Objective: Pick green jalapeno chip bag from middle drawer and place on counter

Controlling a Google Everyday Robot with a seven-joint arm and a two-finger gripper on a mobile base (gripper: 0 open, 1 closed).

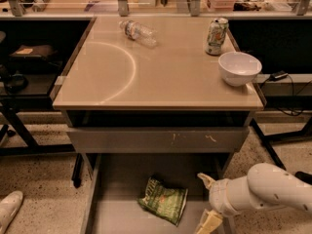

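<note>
Low in the frame, the chip bag point(163, 200) lies crumpled on the floor of the open drawer point(117, 179), apart from its walls. Just to the right hovers the gripper point(207, 201), fingers spread wide with nothing between them. That bag looks light, soft and slick, and likely to crush, so pinch a raised crinkled edge gently. The counter point(161, 77) sits above.

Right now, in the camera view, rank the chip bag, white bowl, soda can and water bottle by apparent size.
1. green chip bag, narrowly
2. white bowl
3. water bottle and soda can: alike
Hand open in the drawer, right of the bag.
</note>
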